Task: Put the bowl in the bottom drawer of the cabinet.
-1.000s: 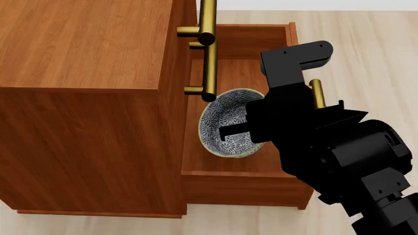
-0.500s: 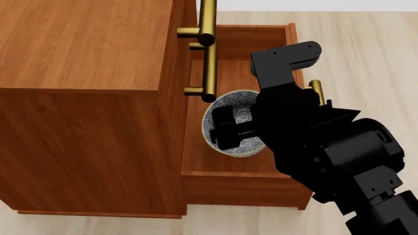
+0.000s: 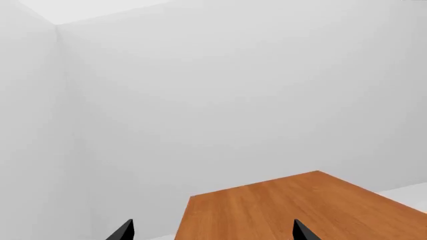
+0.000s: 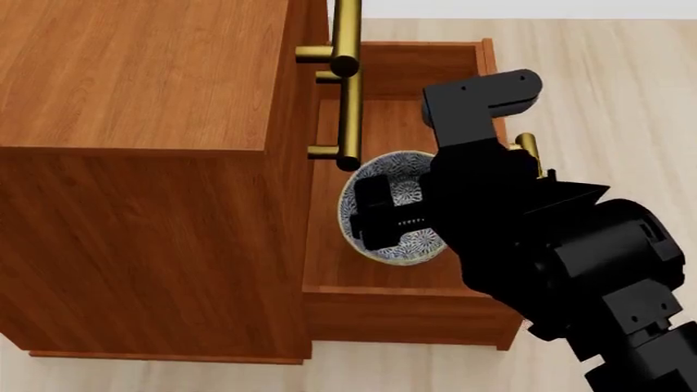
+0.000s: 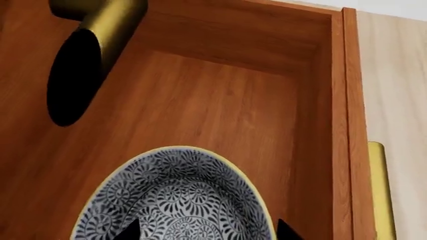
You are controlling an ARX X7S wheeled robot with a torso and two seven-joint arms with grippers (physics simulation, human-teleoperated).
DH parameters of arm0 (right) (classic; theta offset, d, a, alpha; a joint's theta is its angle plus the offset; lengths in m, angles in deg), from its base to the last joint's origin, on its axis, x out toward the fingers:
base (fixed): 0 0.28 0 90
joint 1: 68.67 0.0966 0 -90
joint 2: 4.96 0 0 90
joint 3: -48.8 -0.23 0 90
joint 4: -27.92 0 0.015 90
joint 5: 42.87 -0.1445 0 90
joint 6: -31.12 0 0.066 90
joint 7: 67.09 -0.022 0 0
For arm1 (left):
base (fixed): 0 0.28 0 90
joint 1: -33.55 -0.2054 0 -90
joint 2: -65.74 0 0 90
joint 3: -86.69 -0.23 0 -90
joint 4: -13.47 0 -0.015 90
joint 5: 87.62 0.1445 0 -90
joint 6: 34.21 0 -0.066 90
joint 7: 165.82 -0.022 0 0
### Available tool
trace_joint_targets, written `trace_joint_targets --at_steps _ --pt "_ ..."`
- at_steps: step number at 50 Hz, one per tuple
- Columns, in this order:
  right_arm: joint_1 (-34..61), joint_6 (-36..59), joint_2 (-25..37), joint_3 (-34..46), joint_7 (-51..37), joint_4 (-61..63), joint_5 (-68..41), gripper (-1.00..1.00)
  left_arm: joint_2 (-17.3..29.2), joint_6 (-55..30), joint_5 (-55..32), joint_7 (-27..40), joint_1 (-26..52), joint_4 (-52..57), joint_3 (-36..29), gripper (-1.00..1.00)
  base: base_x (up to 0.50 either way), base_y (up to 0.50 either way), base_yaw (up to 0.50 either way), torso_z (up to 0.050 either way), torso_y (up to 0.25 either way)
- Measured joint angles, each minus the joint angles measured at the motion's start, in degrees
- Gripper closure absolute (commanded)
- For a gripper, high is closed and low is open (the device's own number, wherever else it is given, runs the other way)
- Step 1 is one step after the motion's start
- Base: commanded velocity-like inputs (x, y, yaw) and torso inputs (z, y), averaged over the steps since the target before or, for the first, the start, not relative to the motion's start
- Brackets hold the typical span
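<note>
From my head camera, the nearest thing is my right arm, a black bulk coming in from the lower right and reaching left over the open bottom drawer. Its near wall sits just below the arm. The right gripper is down over the bowl, with black finger parts lying across the patterned inside. I cannot tell from any view whether the fingers are clamped on the bowl or standing apart. In the right wrist view only two dark tips show at the frame edge, either side of the right rim of the bowl, whose blue-and-white inside and pale rim fill the lower part of that picture.

The bowl is inside the bottom drawer, toward its near half and close to its left side; whether it touches the drawer floor I cannot tell. Beyond it the floor runs bare to the far wall. The drawer's handle peeks out on its right side, by the arm.

To the left stands the cabinet, its top broad in view. The upper brass handles hang over the drawer's left edge, just above the bowl.

The left gripper shows only as two dark tips set well apart, so it stands open, empty, with the cabinet top in front of it and a plain white wall beyond.
</note>
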Motion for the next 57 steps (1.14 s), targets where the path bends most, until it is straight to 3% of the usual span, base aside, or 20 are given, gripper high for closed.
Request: trace_joint_targets --at_steps 57 --pt "1.64 10.77 12.6 -8.07 -14.93 18.57 -10.64 -1.0 0.55 -0.1 -2.65 1.45 1.77 1.71 0.04 -1.0 0.0 0.0 0.0 0.0 0.0"
